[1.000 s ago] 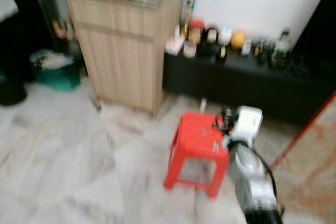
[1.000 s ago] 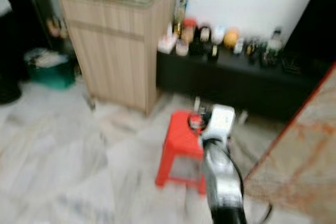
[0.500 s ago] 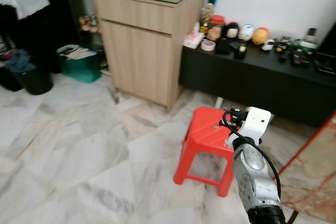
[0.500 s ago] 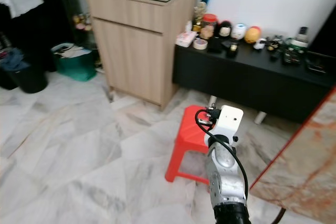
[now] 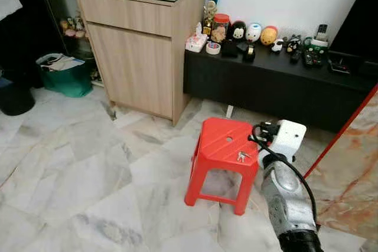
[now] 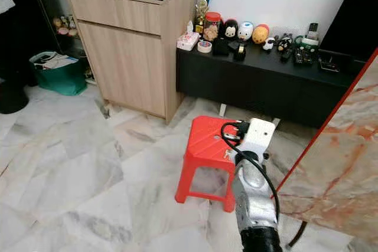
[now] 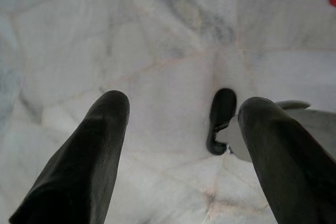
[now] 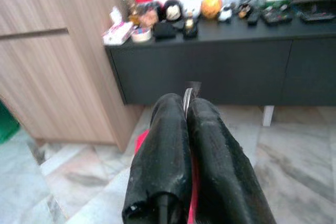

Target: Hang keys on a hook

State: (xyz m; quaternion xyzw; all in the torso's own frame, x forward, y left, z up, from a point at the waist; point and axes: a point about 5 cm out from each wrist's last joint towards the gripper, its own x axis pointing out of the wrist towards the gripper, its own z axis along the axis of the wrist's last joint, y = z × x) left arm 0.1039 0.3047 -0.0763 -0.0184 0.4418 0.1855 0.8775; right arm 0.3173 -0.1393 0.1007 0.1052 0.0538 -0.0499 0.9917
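Observation:
A small bunch of silver keys (image 5: 242, 156) lies on the top of a red plastic stool (image 5: 224, 140), near its right edge. My right arm, with its white wrist (image 5: 286, 138), reaches forward just right of the stool, level with the keys. In the right wrist view my right gripper (image 8: 187, 106) is shut, its black fingers (image 8: 163, 145) pressed together above the stool and pointing at the black cabinet. My left gripper (image 7: 184, 109) hangs open over the marble floor with nothing between its fingers.
A wooden cabinet (image 5: 139, 51) stands at the back left. A low black cabinet (image 5: 277, 87) with jars and figurines runs along the white wall. A green bag (image 5: 62, 75) sits at the far left, and a marble slab with a red edge (image 5: 348, 163) at the right.
The camera has swung and steadied, so the whole scene has shifted and sharpened. My right arm stays beside the stool, and the keys lie in the same place.

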